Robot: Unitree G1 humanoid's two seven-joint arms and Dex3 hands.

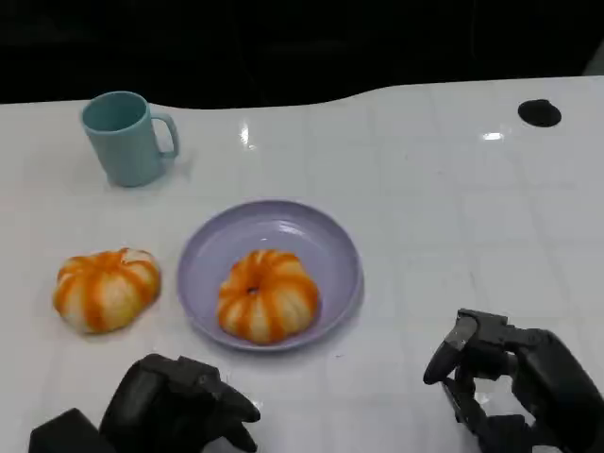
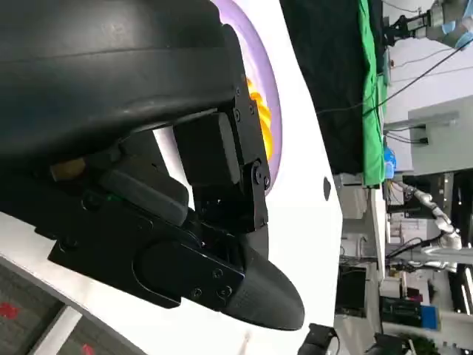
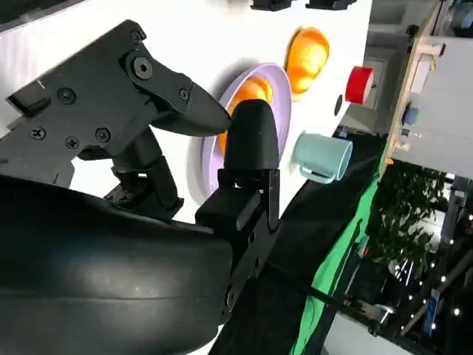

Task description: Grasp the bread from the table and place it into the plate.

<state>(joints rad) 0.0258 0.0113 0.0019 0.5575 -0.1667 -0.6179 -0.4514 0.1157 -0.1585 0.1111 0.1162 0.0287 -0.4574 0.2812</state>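
1 bread in the plate, 1 bread on the counter

We see our left hand cut off at the frame's edge, grip unclear; our right hand is shut, holding nothing.

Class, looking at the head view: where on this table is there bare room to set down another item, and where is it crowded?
Bare table lies right of the plate, up to the black dot, and between mug and plate. It is crowded at the left: the loose bread lies close beside the plate, with the left hand just below.
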